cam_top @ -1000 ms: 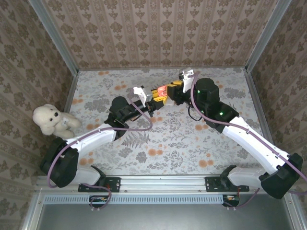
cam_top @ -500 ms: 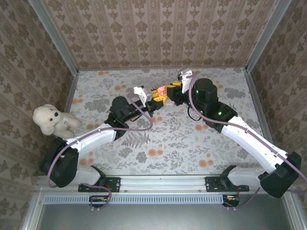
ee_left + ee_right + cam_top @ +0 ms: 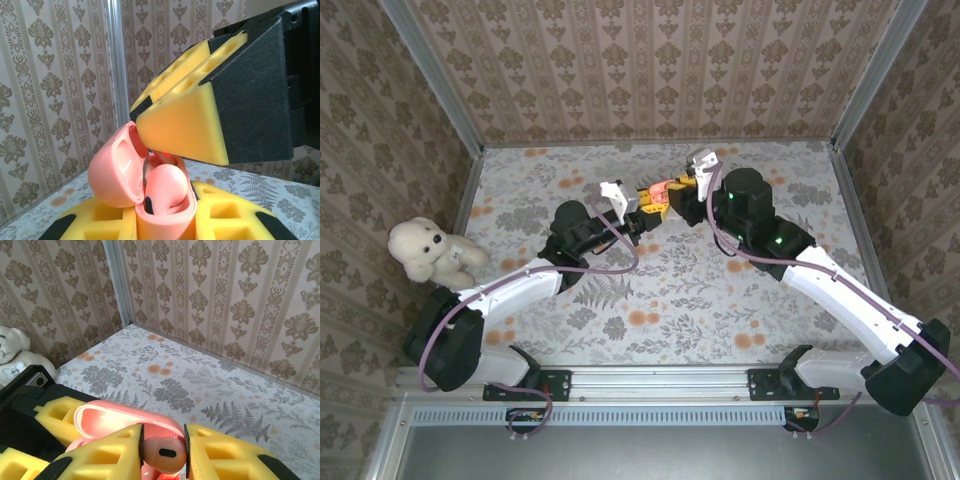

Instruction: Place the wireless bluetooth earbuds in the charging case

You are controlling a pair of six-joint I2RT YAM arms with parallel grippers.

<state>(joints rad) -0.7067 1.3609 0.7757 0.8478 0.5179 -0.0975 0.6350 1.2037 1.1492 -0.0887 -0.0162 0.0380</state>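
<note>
My left gripper (image 3: pixel 165 222) is shut on the base of a pink charging case (image 3: pixel 117 172), held upright with its lid tipped open to the left. One glossy pink-orange earbud (image 3: pixel 166 190) sits in the case. My right gripper (image 3: pixel 162 455) is shut on a second earbud (image 3: pixel 164 454) of the same colour and holds it right over the open case (image 3: pixel 120 421). Its yellow fingers (image 3: pixel 182 132) overhang the case mouth. In the top view the two grippers meet at the case (image 3: pixel 658 189) above the far middle of the table.
A white teddy bear (image 3: pixel 428 250) sits at the table's left edge. Patterned walls with metal corner posts (image 3: pixel 430 80) close in the floral table (image 3: pixel 720 300) on three sides. The near half of the table lies open between the arms.
The right gripper has shifted a little to the left, closer over the case. The left gripper and the case have stayed almost still.
</note>
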